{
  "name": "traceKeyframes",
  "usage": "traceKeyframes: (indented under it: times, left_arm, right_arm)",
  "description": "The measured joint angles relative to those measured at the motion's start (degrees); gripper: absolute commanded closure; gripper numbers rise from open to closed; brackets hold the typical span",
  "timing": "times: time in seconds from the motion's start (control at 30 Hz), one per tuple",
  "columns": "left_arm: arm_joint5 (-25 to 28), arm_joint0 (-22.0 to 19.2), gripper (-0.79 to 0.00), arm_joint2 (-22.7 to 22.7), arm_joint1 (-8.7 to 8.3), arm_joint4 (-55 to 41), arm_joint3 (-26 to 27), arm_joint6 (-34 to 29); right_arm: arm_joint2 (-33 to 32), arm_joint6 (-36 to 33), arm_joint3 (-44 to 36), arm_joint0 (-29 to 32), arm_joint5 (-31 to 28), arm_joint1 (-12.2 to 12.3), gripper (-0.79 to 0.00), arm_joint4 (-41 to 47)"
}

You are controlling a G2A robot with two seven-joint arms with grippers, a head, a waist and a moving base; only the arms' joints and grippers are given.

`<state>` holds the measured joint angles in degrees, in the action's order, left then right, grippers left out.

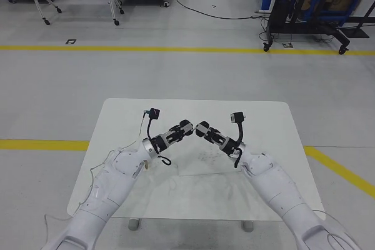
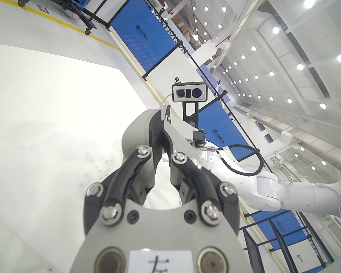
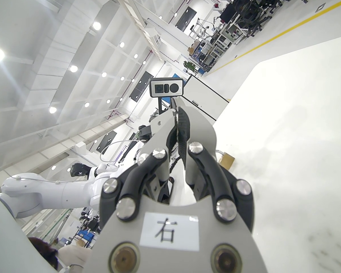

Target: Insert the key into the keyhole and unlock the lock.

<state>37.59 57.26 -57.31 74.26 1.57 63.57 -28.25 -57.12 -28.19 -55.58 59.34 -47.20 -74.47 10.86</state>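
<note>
Key and lock are eluding placement: I cannot tell where either is lying. Above the middle of the white table (image 1: pixel 262 119), the left gripper (image 2: pixel 161 115) and the right gripper (image 3: pixel 177 112) are hanging raised off its surface and angling inward, tips almost meeting. Each is sitting clamped together, and whether either is pinching anything I cannot tell.

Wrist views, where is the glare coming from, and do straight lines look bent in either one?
Left wrist view: the ceiling lamps bloom into bright spots, and the white table is washed almost featureless. Right wrist view: one lamp flares with streaks, and the ceiling beams bow as through a wide lens. Top view: the light is even, with no hot spots.
</note>
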Motion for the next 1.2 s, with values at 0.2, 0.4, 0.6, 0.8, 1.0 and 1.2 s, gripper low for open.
traceKeyframes:
  times: [0.2,0.4,0.6,0.8,1.0,1.2]
  left_arm:
    - [0.11,0.12,0.0,-0.32,0.02,-0.65,-0.14,-0.1]
    - [-0.27,0.06,-0.302,-0.19,0.14,-3.18,-0.23,-2.14]
    - [0.87,-0.25,-0.062,0.0,0.22,-4.52,-0.6,-3.97]
    - [1.3,-0.69,-0.123,0.1,0.3,-4.91,-1.28,-4.8]
    - [1.51,-1.07,-0.114,0.33,0.4,-5.32,-1.79,-5.74]
    - [1.65,-1.45,-0.132,0.65,0.53,-5.38,-2.34,-6.31]
  right_arm:
    - [-0.29,0.2,-0.37,0.27,0.23,-0.08,0.0,0.02]
    - [-0.71,0.49,-0.42,0.4,0.2,-0.16,0.0,0.39]
    - [-0.97,0.2,-0.34,0.45,0.27,-0.25,0.0,0.81]
    - [-1.16,-0.14,-0.28,0.53,0.2,-0.32,0.0,0.89]
    - [-1.36,-0.93,-0.63,0.81,-0.03,-0.36,0.0,1.57]
    - [-1.62,-1.18,-0.78,0.94,0.08,-0.38,0.0,1.56]
